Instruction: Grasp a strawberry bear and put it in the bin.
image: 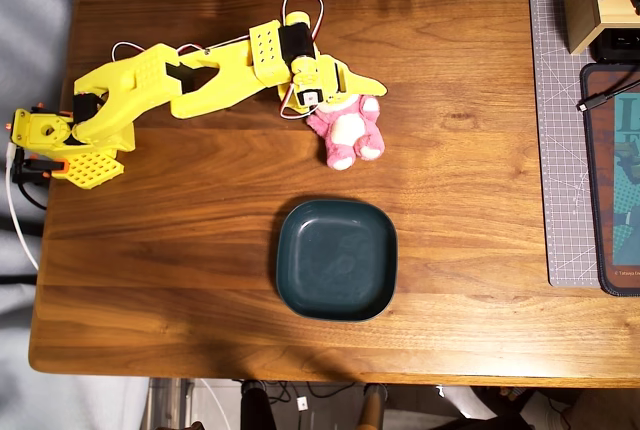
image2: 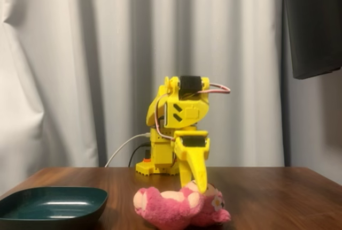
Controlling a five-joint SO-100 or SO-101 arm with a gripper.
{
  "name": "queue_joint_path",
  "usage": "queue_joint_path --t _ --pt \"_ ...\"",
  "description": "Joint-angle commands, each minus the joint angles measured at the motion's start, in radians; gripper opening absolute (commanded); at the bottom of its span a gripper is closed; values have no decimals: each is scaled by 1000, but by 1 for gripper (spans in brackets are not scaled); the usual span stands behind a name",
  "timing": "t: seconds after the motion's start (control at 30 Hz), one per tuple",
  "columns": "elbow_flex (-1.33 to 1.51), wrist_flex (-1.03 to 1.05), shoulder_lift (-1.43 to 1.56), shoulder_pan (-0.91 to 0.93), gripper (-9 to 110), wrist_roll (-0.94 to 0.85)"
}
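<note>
1. The strawberry bear (image: 347,131) was found lying on the wooden bench (image: 200,250), on its back or side, with the head toward the far edge in the overhead view.
2. The yellow arm (image: 190,85) was stretched from its base (image: 60,140) at the left of the overhead view toward the bear.
3. The tool (image: 352,91) was placed over the head of the bear; in the fixed view its tip (image2: 199,183) was seen touching the head from above.
4. In the overhead view the fingers were seen spread apart, so the tool was released and nothing was grasped.
5. The bin (image: 337,259) was seen on the bench, nearer than the bear and apart from it; in the fixed view it (image2: 51,205) stood at the left.
6. A grey cutting mat (image: 560,150) was seen at the right edge of the bench.
</note>
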Motion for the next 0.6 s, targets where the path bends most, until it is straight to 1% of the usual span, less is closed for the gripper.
queue_joint_path --t 0.0,0.43,0.57 --pt "-81 15 -5 -29 52 15" --pt "-94 35 -38 -69 51 21" --pt "-178 72 -87 -80 48 25"
